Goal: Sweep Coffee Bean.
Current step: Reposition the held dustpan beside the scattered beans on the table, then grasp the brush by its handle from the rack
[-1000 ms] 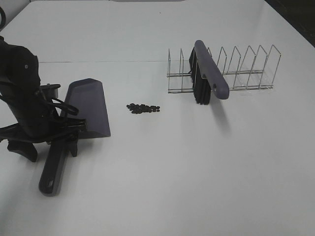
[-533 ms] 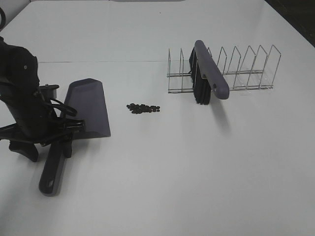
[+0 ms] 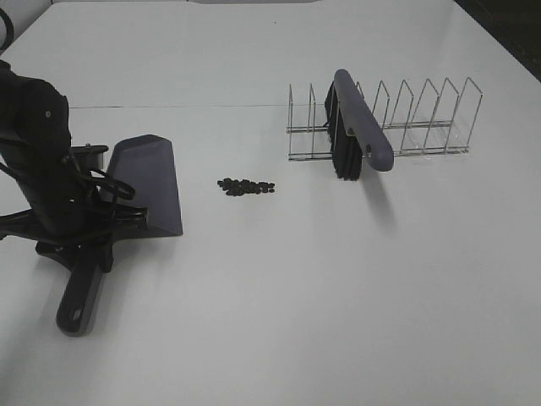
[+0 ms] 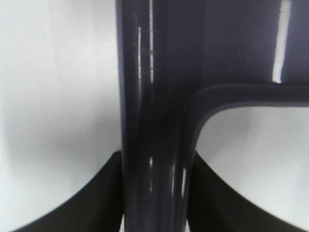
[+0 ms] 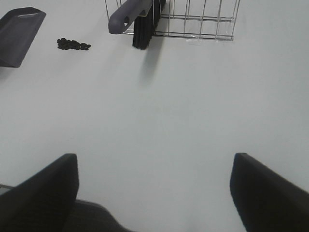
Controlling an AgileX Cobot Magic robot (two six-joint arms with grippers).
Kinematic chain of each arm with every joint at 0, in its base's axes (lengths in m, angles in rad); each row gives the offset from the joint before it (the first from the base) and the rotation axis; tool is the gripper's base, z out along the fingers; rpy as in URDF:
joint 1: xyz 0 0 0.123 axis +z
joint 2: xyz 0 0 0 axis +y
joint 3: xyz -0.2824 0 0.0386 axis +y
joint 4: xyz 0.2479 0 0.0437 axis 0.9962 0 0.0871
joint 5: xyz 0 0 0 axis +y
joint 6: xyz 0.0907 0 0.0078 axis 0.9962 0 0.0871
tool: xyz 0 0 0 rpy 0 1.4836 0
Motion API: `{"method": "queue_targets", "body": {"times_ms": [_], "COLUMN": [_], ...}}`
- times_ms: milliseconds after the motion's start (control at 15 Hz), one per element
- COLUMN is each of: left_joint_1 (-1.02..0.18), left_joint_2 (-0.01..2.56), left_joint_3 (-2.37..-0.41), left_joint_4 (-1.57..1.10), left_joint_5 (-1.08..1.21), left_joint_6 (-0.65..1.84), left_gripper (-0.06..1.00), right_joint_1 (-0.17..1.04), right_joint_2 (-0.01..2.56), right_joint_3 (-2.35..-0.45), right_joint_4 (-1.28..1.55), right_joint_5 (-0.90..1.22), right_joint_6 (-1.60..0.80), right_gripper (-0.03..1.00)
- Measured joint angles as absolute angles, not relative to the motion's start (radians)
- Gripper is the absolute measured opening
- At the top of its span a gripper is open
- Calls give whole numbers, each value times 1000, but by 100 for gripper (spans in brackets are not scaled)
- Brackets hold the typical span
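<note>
One dustpan [image 3: 148, 182] lies at the left of the worktop [image 3: 338, 296], its handle clamped between the closed left fingers [image 4: 96, 208]; one cluster of roughly twenty beans [image 3: 246, 186] sits on the worktop just right of the pan, apart from it; farther right, one wire rack [image 3: 431, 118] holds one brush [image 3: 363, 127]; the right fingers [image 5: 43, 193] stand wide open, holding nothing. Since a second ago the left fingers have shut on the handle and the pan has turned slightly; beans, rack and brush have not moved.
</note>
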State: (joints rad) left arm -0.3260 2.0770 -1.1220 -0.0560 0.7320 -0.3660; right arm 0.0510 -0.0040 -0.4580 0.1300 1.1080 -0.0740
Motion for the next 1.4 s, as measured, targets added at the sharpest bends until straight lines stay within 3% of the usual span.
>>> {"method": "queue_targets", "body": {"times_ms": [1067, 1400], "left_joint_1": [-326, -326], "left_joint_2": [1835, 1835], "left_joint_3": [-1097, -1097], "left_joint_4": [0, 0], "left_joint_5": [828, 817], "left_joint_6": [-258, -314], "left_gripper": [33, 33], "right_joint_1": [51, 51], "right_joint_2": [16, 456], "right_joint_3": [-477, -697], "right_joint_4": [143, 142], "right_joint_5": [1109, 1093], "right_joint_6": [-73, -73], "right_gripper": [72, 72]}}
